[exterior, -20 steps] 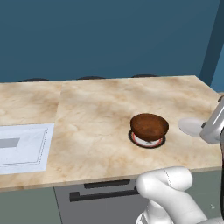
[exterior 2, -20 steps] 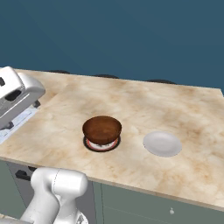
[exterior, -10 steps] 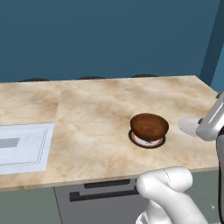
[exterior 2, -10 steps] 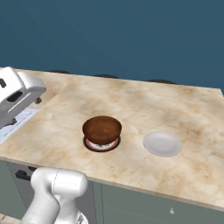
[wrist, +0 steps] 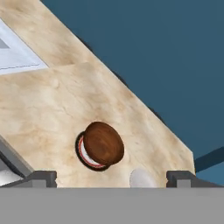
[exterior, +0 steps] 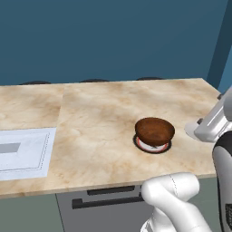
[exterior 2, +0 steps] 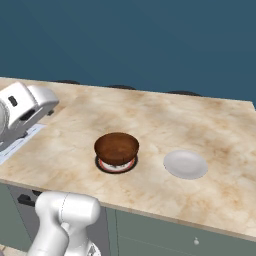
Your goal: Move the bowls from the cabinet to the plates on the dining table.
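A glossy reddish-brown wooden bowl (exterior: 154,130) (exterior 2: 116,147) (wrist: 103,144) rests on a red-rimmed plate (exterior: 153,147) (exterior 2: 116,166) (wrist: 84,155) near the front of the beige marble dining table (exterior: 95,118) (exterior 2: 200,125). To its right lies a pale round plate (exterior 2: 185,164) (exterior: 190,131) (wrist: 140,178) with nothing on it. My gripper (wrist: 111,178) looks down at the bowl from above and to the side, its fingertips (wrist: 43,177) wide apart, open and holding nothing. The cabinet is out of view.
A white mat (exterior: 22,152) (wrist: 15,54) lies on the table's left part. Dark chair backs (exterior: 95,80) (exterior 2: 120,87) show behind the far edge, against a blue wall. Grey-green drawer fronts (exterior 2: 195,240) run under the near edge.
The hand has drifted slightly forward toward the table. The bowl and both plates have not moved, and the gripper stays open.
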